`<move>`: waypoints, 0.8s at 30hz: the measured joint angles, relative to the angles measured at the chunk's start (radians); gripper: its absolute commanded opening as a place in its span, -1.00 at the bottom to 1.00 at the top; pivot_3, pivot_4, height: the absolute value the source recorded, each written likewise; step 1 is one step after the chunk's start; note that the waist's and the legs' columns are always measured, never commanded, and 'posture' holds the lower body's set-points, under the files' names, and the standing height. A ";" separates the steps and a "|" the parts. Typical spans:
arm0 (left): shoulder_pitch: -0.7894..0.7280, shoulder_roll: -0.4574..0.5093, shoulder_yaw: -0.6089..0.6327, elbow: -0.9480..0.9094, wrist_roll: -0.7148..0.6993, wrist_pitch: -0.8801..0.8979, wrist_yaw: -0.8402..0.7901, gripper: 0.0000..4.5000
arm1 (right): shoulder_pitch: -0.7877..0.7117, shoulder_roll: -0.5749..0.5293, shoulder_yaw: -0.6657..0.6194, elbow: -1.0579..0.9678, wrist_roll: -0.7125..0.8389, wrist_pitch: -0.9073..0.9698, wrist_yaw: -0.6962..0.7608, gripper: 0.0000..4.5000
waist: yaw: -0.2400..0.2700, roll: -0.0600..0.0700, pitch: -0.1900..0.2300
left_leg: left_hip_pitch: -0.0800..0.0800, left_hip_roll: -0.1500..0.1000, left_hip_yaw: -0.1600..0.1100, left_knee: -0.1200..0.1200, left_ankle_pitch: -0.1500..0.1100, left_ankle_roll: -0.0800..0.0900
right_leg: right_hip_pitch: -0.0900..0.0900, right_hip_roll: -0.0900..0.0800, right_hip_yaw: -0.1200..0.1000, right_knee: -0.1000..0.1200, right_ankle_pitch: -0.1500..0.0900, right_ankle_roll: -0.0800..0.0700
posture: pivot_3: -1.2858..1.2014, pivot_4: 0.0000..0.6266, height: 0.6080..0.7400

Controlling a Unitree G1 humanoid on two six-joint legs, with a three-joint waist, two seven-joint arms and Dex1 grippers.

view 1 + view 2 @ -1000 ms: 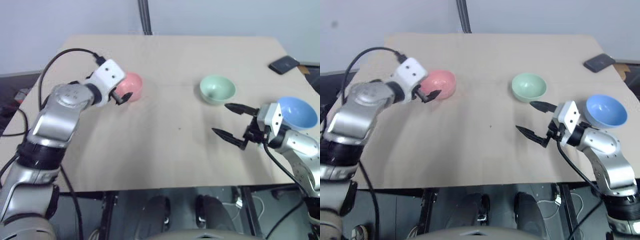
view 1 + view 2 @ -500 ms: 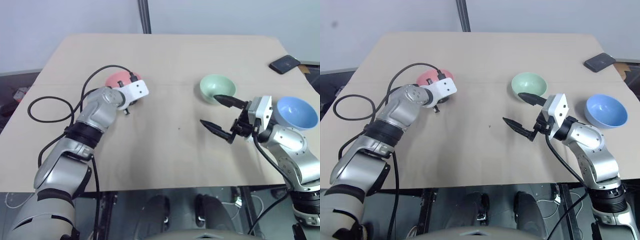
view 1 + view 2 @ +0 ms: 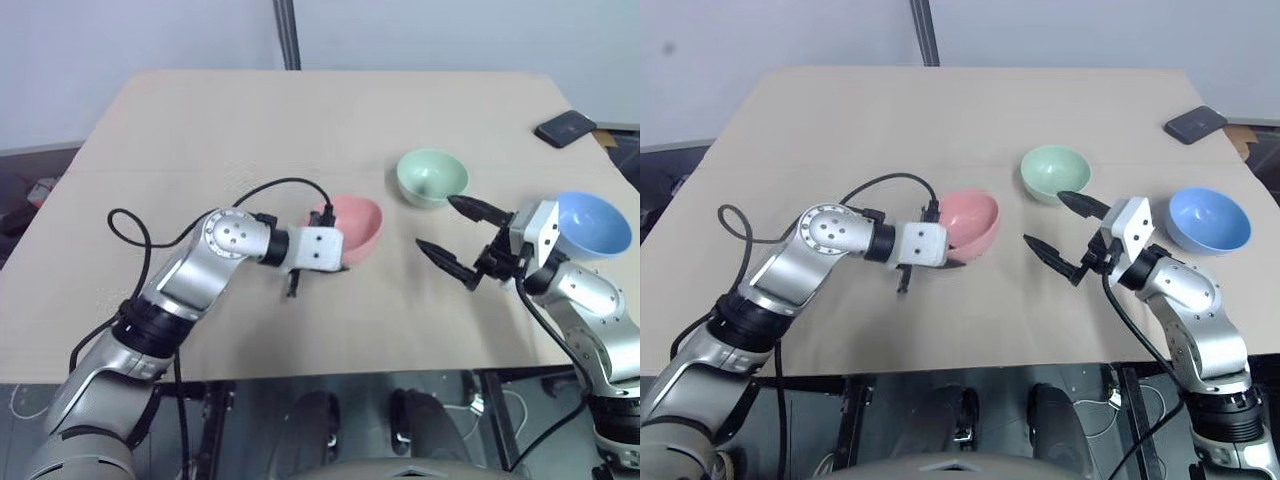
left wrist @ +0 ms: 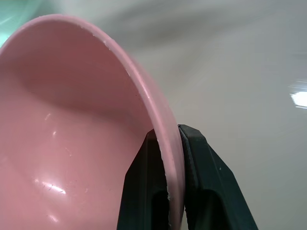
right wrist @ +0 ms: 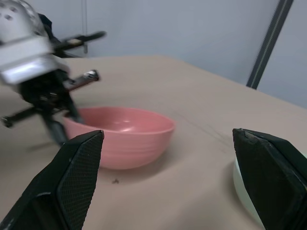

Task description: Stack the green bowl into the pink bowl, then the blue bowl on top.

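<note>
Currently the left gripper [image 3: 952, 258] is clamped on the near rim of the pink bowl [image 3: 971, 220], one finger [image 4: 144, 191] inside the wall, one outside; the pinch is thin and close to the edge. Risk: the bowl pivots or slips out if dragged. The right gripper [image 3: 460, 240] has its jaws spread wide and empty, with the green bowl [image 3: 431, 178] just beyond the upper fingertip and the blue bowl [image 3: 595, 223] behind its wrist. Risk: a fingertip nudges green aside on approach.
</note>
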 measured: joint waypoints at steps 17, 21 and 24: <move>0.243 -0.040 0.405 -0.226 -0.349 0.399 0.095 0.78 | -0.255 -0.064 0.094 0.378 -0.315 -0.143 -0.035 1.00 | -0.032 0.001 0.001 | -0.001 0.002 0.002 0.009 -0.002 0.002 | -0.001 0.001 0.004 0.005 0.000 0.000 | 0.03 -0.52 0.98; 0.406 -0.005 0.592 -0.277 -0.455 0.471 0.125 0.78 | -0.421 -0.082 0.178 0.590 -0.412 -0.229 0.035 1.00 | -0.040 0.001 0.001 | -0.001 0.002 0.001 0.009 -0.001 0.002 | -0.001 0.001 0.003 0.005 0.000 0.000 | 0.03 -0.52 0.98; 0.488 0.005 0.685 -0.322 -0.529 0.481 0.132 0.78 | -0.545 -0.063 0.268 0.770 -0.485 -0.322 0.104 1.00 | -0.032 0.001 0.001 | -0.001 0.002 0.001 0.009 -0.001 0.002 | -0.001 0.000 0.003 0.005 0.000 0.000 | 0.03 -0.52 0.98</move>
